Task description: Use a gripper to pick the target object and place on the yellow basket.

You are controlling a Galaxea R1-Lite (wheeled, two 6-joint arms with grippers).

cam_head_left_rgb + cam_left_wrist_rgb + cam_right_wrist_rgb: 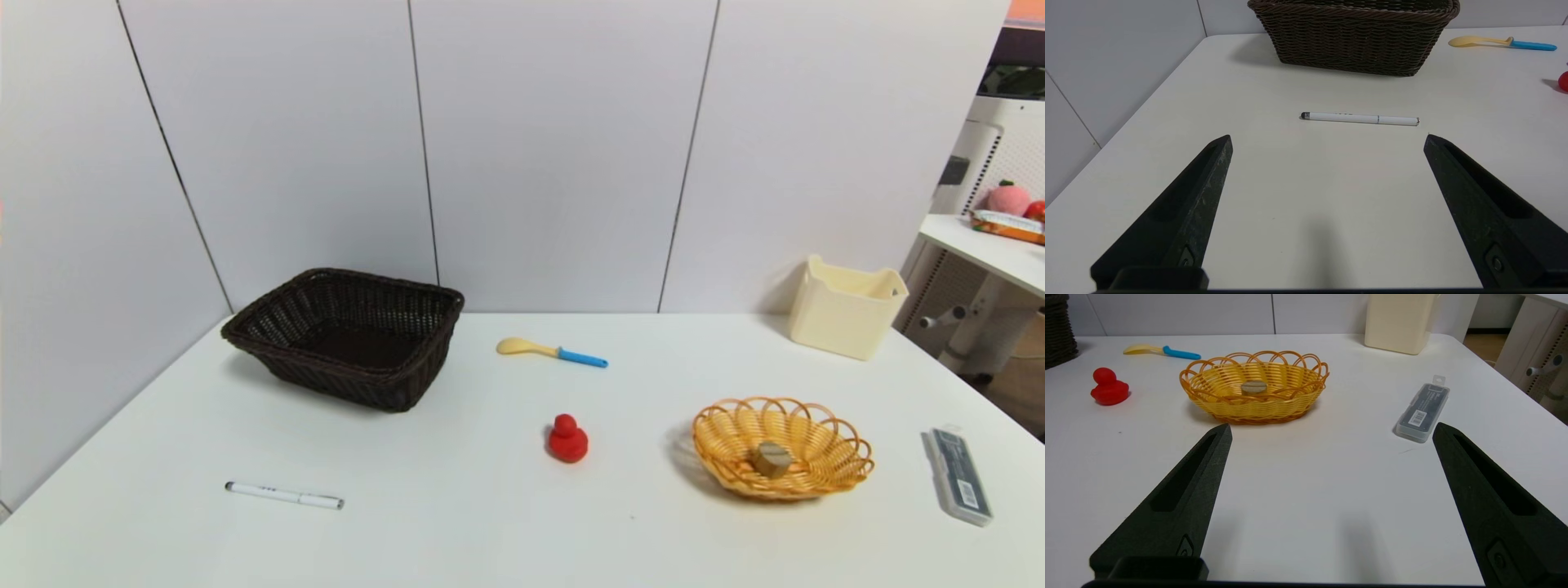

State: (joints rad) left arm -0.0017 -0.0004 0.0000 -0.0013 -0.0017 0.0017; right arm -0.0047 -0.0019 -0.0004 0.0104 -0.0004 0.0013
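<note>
Cork (771, 458) lies inside yellow basket (849, 457), lower right of head frame. Left gripper (1327, 139) and right gripper (1331, 430) hover over tabletop (457, 506), jaws spread wide, empty.

The table is holding two baskets, yellow basket (849, 457) and brown basket (347, 335), one bin (845, 306), duck (566, 438), spoon (551, 351), pen (284, 495), case (960, 475), and seemingly one target object (771, 459)

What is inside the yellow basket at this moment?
A small tan-brown cylinder lies in the yellow basket, near its middle. Nothing else shows inside. The weave beneath the cylinder is covered, so it cannot be seen.
</note>
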